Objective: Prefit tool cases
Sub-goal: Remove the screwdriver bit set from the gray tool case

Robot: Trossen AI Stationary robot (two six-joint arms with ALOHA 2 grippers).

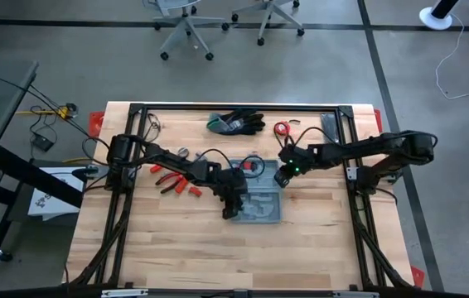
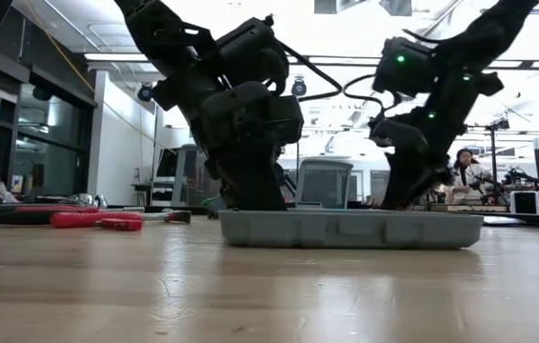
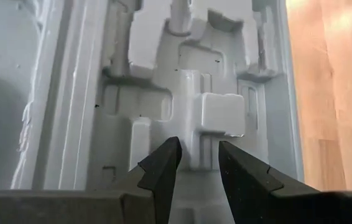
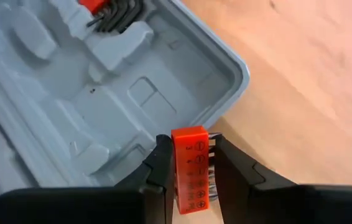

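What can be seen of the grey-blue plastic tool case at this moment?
The grey-blue plastic tool case lies open and flat on the wooden table, near its middle. Its inside is moulded into tool-shaped recesses, most of them empty; dark hex keys in a red holder sit in one. The left gripper hovers over the recesses, while the right gripper holds an orange bit holder by the rounded corner.

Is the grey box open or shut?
Open. The box lies flat with its moulded tool slots showing, between the left gripper and right gripper.
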